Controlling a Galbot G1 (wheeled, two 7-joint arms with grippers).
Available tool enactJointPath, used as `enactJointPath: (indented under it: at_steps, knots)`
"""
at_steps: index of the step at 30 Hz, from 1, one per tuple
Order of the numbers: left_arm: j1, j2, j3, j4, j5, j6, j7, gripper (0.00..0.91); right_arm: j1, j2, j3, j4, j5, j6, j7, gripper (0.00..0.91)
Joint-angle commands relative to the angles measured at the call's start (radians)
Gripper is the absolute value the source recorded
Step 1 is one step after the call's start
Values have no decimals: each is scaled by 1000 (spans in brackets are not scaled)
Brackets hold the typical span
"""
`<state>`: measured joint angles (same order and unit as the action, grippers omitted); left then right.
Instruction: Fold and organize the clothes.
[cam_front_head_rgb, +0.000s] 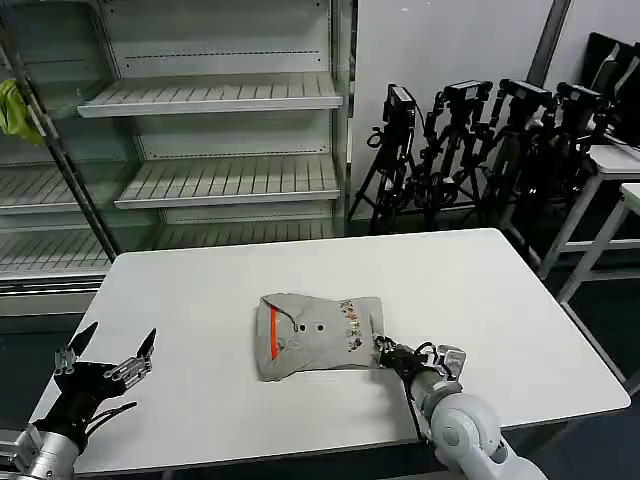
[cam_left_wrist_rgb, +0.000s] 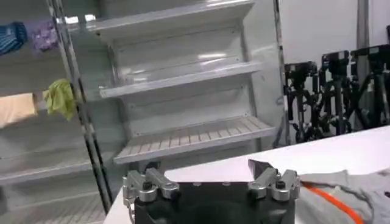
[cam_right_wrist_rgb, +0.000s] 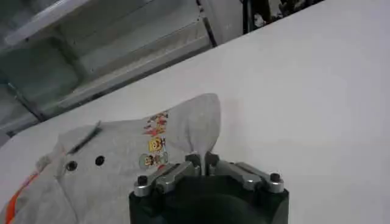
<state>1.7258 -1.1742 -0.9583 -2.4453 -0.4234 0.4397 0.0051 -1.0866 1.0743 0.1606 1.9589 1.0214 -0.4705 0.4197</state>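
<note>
Head view places the T-shirt (cam_front_head_rgb: 318, 335) just below frame centre on the white table (cam_front_head_rgb: 520, 300), folded into a compact packet; its long axis runs left to right across the frame, with the red collar strip (cam_front_head_rgb: 273, 333) at the left end and the chest print (cam_front_head_rgb: 351, 325) near the right end. The right gripper (cam_front_head_rgb: 389, 353) sits at the packet's lower right corner, touching the cloth; in the right wrist view its fingers (cam_right_wrist_rgb: 195, 162) are pressed together on a raised fold of grey fabric beside the print, so it is pinching the T-shirt. The left gripper (cam_front_head_rgb: 112, 350) hangs at the lower left of the frame, well apart from the garment, fingers spread and holding nothing; the right arm is therefore the nearer one, and its next move is probably to open and draw back from the cloth. Hidden: the sleeves and hem are tucked inside the packet; how many layers the pinch takes cannot be determined.
</note>
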Motion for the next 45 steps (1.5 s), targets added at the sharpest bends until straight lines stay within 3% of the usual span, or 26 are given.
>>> enactJointPath:
  at_steps: [1, 2, 3, 4, 5, 12, 16, 21, 24, 34, 36, 41, 45]
  knots:
    - [-4, -4, 21, 0, 3, -2, 0, 907, -14, -51, 37, 13, -9, 1, -5, 0]
    - [-5, -4, 23, -1, 3, -2, 0, 907, -15, -52, 39, 14, -16, -1, -8, 0]
    - [-5, -3, 25, -1, 2, -2, 0, 907, -18, -56, 41, 14, -26, -1, -15, 111]
    - [-6, -2, 27, -3, 2, -2, 0, 907, -21, -58, 43, 14, -43, -1, -27, 403]
    - [-6, -2, 30, -4, 1, -2, 0, 907, -23, -58, 45, 15, -50, -1, -31, 907]
    - [-33, 2, 83, -8, -91, -28, 5, 907, -73, -85, 68, 68, -315, 39, -113, 907]
    - [-70, 2, 115, 17, -128, -46, 20, 907, -128, -111, 113, 126, -416, 72, -140, 907]
    - [-129, 3, 158, 54, -143, -131, 21, 907, -250, -146, 255, 216, -604, 200, -184, 907]
    - [-172, 0, 179, 69, -143, -215, 21, 907, -299, -152, 372, 273, -627, 261, -199, 907]
    - [-284, 39, 154, 151, -20, -441, 148, 907, -437, -172, 732, 426, -635, 299, -242, 907]
    - [-314, 51, 149, 160, -14, -454, 169, 907, -461, -167, 797, 435, -648, 324, -252, 907]
    - [-347, 82, 156, 165, -29, -454, 178, 907, -514, -134, 913, 443, -684, 438, -336, 907]
    - [-335, 90, 162, 161, -49, -454, 180, 907, -522, -123, 941, 433, -681, 499, -372, 907]
